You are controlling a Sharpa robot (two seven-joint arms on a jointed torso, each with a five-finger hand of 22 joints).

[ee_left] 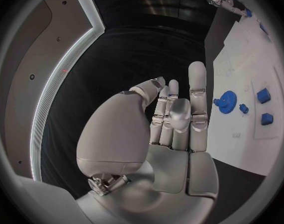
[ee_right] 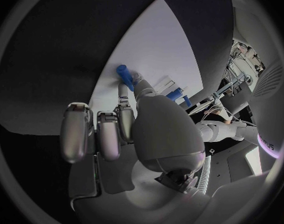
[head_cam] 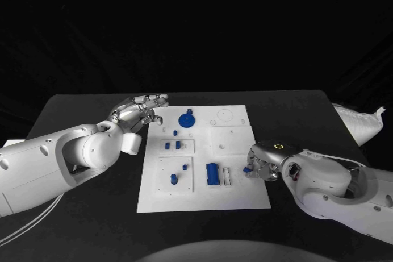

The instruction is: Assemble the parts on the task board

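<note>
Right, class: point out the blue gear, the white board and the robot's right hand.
blue gear [head_cam: 187,121], head view, middle of its round face
white board [head_cam: 237,196], head view, bare near corner
right hand [head_cam: 260,163], head view, middle of the hand, pinching a small blue piece

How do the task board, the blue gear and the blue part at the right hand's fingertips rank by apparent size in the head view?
1. Task board
2. Blue gear
3. Blue part at the right hand, partly hidden, so its full size is unsure.

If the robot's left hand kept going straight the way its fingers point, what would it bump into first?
Probably nothing soon. The left hand hovers by the task board's far left corner, fingers aimed past that corner over bare black table. The blue gear lies off to the side of that line, though depth is hard to judge.
</note>
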